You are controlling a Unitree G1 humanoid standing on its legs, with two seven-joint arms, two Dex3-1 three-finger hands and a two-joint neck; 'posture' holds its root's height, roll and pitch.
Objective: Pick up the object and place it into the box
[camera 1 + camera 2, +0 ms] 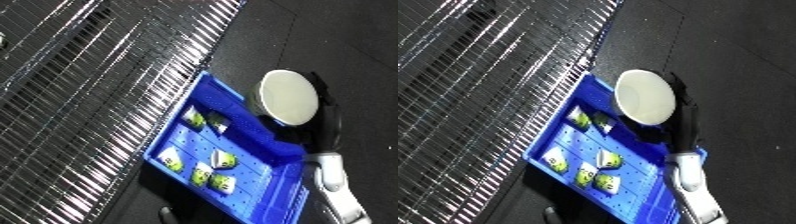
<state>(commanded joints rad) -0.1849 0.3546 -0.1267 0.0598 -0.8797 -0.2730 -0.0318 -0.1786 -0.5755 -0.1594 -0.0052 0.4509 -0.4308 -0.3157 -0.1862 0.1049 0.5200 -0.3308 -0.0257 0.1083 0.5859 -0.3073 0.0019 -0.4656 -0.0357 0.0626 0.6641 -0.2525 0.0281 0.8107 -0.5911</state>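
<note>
Held nearest the camera, a white bowl sat in the right hand, whose dark fingers curled along its rim, poised over the blue bin's far corner. Lowering it onto bare floor beside the small packets looked wisest, before letting go.

Glossy blue plastic bin, shiny metal wire rack, matt dark floor.

A blue bin with a dotted floor holds white-and-green packets. The bowl is off-white, the robot hand black, the floor dark grey.
</note>
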